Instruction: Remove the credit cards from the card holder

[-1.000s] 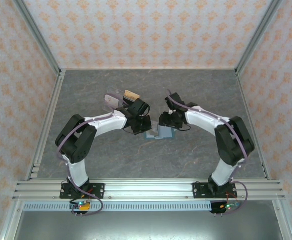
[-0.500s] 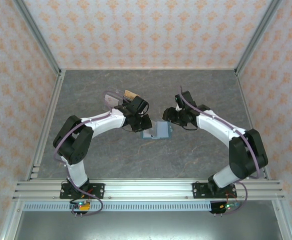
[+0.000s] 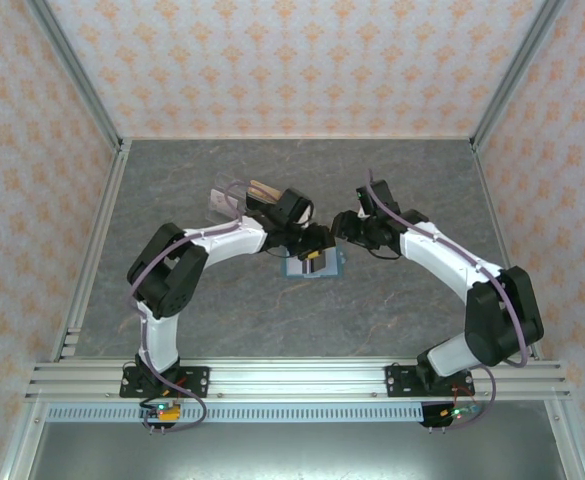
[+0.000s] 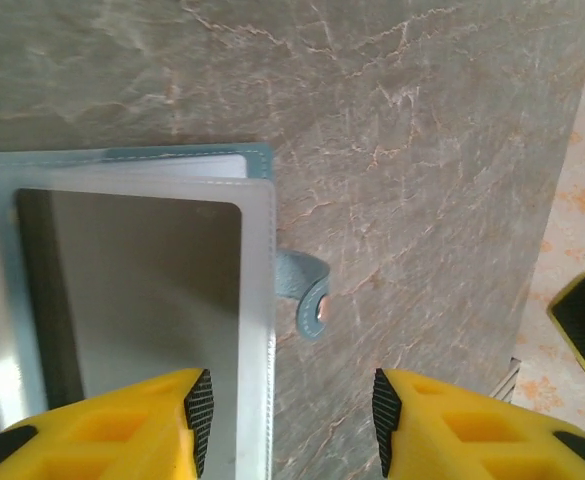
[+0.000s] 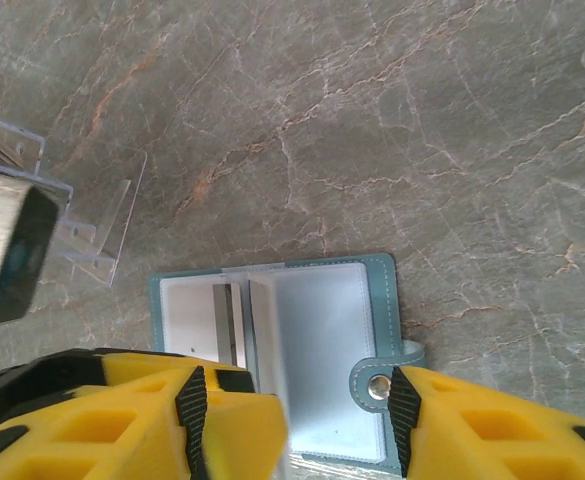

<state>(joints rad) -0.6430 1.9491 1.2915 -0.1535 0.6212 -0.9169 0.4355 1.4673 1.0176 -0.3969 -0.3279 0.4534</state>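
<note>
Step in hand: pulling cards, judged mid-task. The card holder (image 3: pixel 328 268) lies open and flat on the table (image 3: pixel 222 310), between the two arms.
Left gripper (image 4: pixel 290 405): low over the holder's page on the snap tab (image 4: pixel 307 295) side. Jaws parted, nothing between them. One finger (image 4: pixel 112 425) overlaps the frosted pocket (image 4: pixel 257 300); the other is over bare table.
Right gripper (image 5: pixel 297 415): above the open holder, jaws part open, clamping nothing that can be made out.
Credit cards (image 5: pixel 227 318) in the holder: edges show in the page away from the tab. A grey card (image 4: pixel 142 290) with a dark strip sits inside the frosted pocket.
Cards out: an orange-brown card (image 3: pixel 264 188) seems to stand in the clear tray (image 3: pixel 227 198), well apart from the holder on its far-left side.
Next move, judged: the left fingers need to straddle the grey card's exposed edge, pinch it and draw it along the pocket. The other arm will probably have to pin the holder so it does not slide.
Risk, judged: pinching pocket film together with card.
Hard to make out: a pale blurred leaf rises beside one right finger; whether they touch cannot be told. The left arm covers much of the holder from above. Number of cards left is unclear.
</note>
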